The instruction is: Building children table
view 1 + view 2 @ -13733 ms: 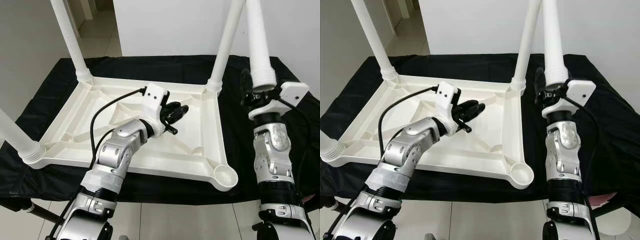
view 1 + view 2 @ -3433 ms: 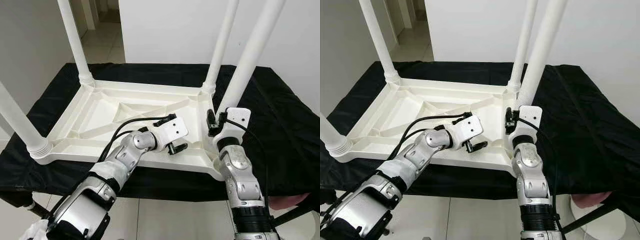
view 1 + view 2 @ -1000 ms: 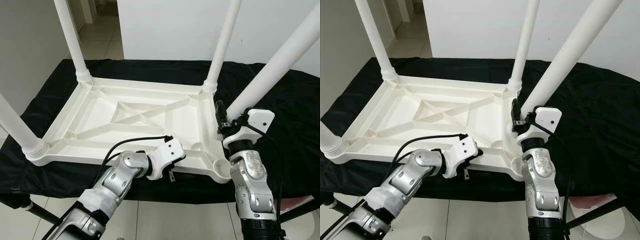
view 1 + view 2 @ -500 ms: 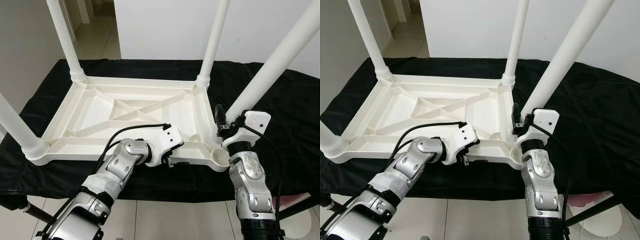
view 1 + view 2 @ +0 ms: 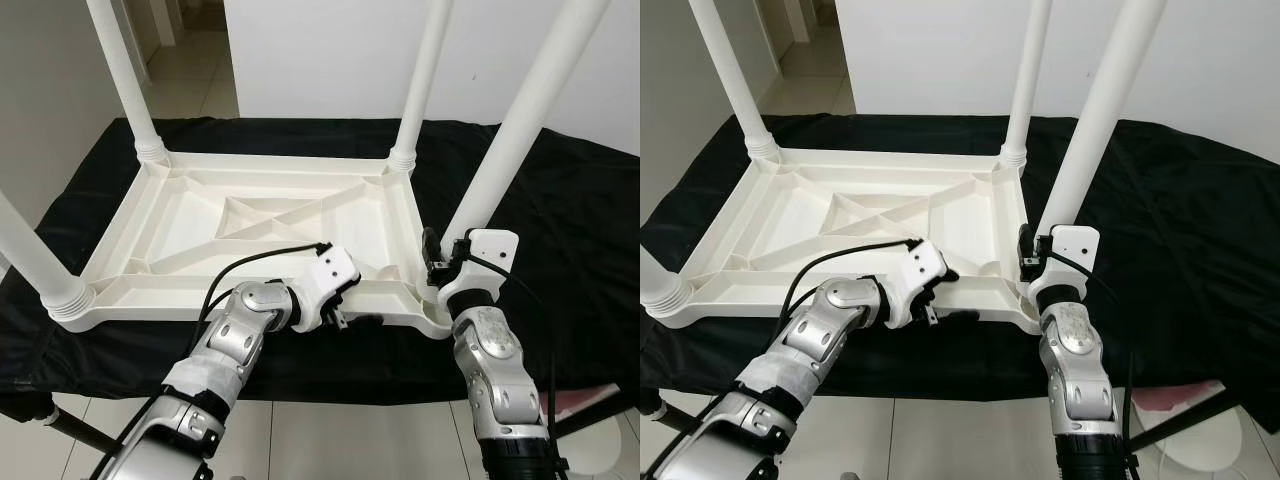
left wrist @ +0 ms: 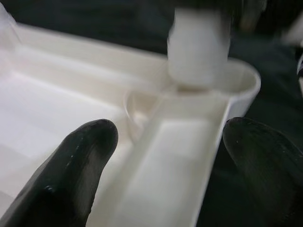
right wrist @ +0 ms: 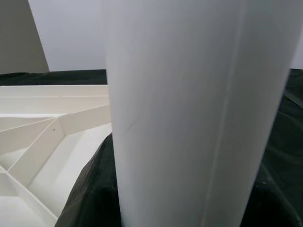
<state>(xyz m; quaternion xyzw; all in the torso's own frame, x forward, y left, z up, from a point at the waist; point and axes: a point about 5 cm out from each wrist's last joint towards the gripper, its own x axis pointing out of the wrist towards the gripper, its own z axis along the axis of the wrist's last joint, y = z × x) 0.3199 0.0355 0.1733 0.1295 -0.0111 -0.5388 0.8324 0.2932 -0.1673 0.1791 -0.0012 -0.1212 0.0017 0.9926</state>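
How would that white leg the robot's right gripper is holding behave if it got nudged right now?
The leg looks like stiff hollow plastic, so probably light and unbending. It leans just outside the tabletop's near corner socket, so it likely isn't seated yet and might tip if released. Its smooth round surface could slip in the right gripper.

You have a counter (image 5: 590,200) draped in black cloth (image 5: 560,230); the white tabletop (image 5: 250,215) lies upside down directly on it
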